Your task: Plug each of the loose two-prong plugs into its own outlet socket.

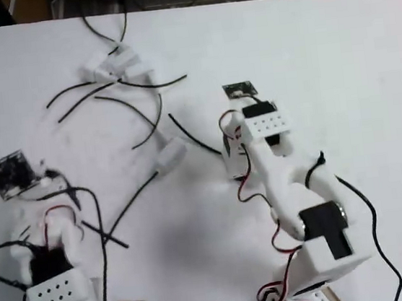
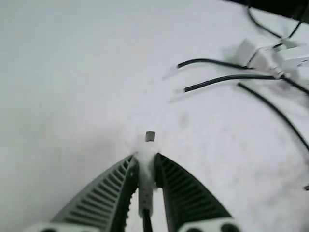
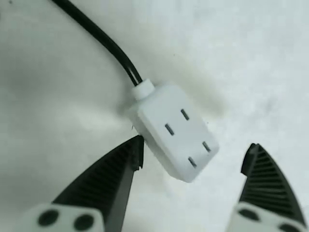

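Jaws of left gripper (image 2: pixel 145 162) clamped together on a small white plastic two-prong plug (image 2: pixel 145 181). One grey metal prong (image 2: pixel 150 137) is seen projecting past the tips, and a black cord runs back between the jaws.

Jaws of right gripper (image 3: pixel 195 150) are set apart, astride a white rectangular plastic outlet block (image 3: pixel 176 130) on a black cable. One tip is touching or just beside the block's edge; the other is apart from it. In the high view this gripper is placed just toward 3 o'clock from the middle of the white surface (image 1: pixel 335 48).

Progress: four slots are counted on the block, all empty. No plug is seen seated. Stage is judged early: one plug gripped, mating not yet done.

Unresolved:
- At 11 o'clock, a tangle of white connector bodies and black cables (image 1: pixel 115 64); whether any are joined cannot be told.
- Near centre, a white oblong body (image 1: pixel 171 154) on a black cable; plug or socket not determinable.
- The gripped plug's second prong is hidden.
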Robot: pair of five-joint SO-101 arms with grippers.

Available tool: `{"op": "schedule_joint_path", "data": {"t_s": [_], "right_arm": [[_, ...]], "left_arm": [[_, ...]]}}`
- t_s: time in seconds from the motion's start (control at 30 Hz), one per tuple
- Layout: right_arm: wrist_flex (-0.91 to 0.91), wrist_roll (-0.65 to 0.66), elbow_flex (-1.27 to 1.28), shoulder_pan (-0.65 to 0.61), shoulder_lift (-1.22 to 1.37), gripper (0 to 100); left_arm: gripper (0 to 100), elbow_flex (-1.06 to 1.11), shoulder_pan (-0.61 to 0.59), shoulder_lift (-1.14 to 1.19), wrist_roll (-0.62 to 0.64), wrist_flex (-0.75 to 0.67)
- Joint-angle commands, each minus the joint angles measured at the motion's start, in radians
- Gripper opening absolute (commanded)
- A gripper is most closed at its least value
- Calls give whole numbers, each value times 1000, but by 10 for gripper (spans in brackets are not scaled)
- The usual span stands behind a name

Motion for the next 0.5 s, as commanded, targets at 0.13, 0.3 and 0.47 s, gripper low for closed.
{"op": "schedule_joint_path", "data": {"t_s": [0.13, 0.3, 0.47], "right_arm": [[-71, 9, 83, 1, -156, 314], [-36, 152, 150, -19, -289, 313], [-35, 226, 209, -22, -472, 313]], "left_arm": [[24, -163, 328, -18, 21, -17], [24, -163, 532, -18, 21, -25], [24, -161, 645, -18, 21, -25]]}}
